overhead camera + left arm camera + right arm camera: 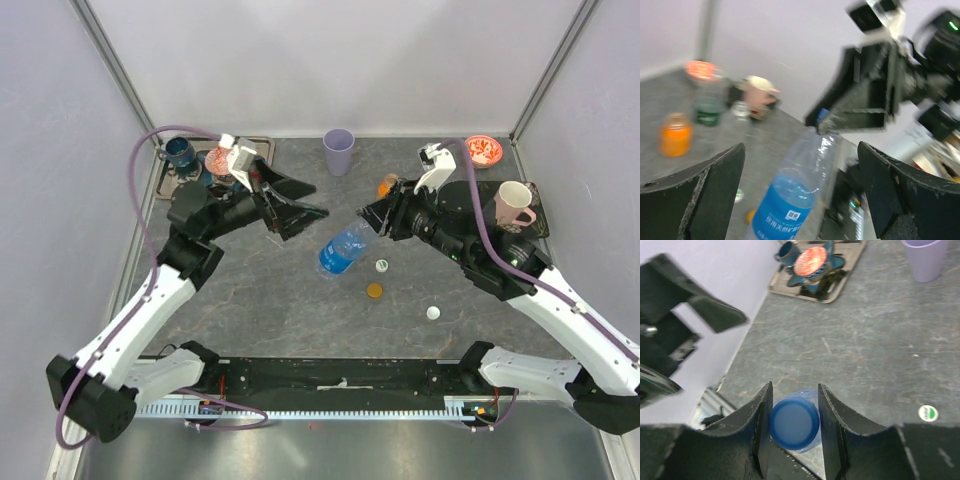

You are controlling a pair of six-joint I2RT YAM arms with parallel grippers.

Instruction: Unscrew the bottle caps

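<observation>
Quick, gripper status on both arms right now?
Left gripper: open, holding nothing.
Right gripper: closed on the blue cap of the blue-labelled bottle.

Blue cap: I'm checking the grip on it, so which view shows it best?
The right wrist view: the blue cap faces the camera end-on, between the jaws of the right gripper. From above, that gripper hides it at the neck of the bottle. The left wrist view shows only a blurred blue sliver.

Soft even light, faint shadows, top view sharp, left wrist view motion-blurred, blue cap [794,422] crisp
</observation>
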